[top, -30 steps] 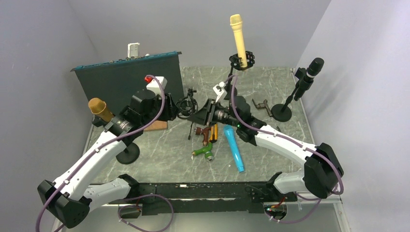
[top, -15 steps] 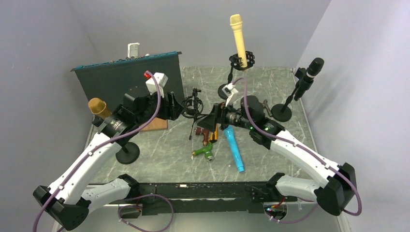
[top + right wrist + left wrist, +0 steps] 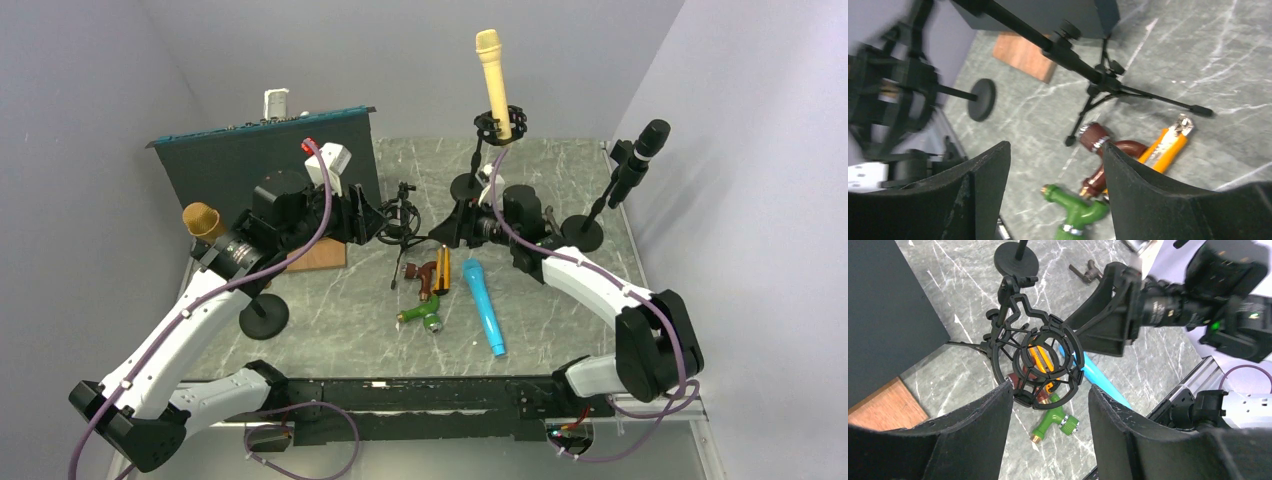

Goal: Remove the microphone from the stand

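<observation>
Jaws on left gripper point(image 3: 1050, 390) and right gripper point(image 3: 1055, 147) gape wide and empty, either side of a bare shock mount point(image 3: 1040, 357). Yellow mic point(image 3: 492, 75), probably the target, sits upright in its stand point(image 3: 500, 127) behind the right gripper. It looks rigid, light and slick: grip mid-barrel, pull along its axis.

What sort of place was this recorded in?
Probably a lab robot cell staged with audio gear: grey walls around a marble-patterned table, a cream microphone and a black microphone on stands, an empty shock mount.
</observation>
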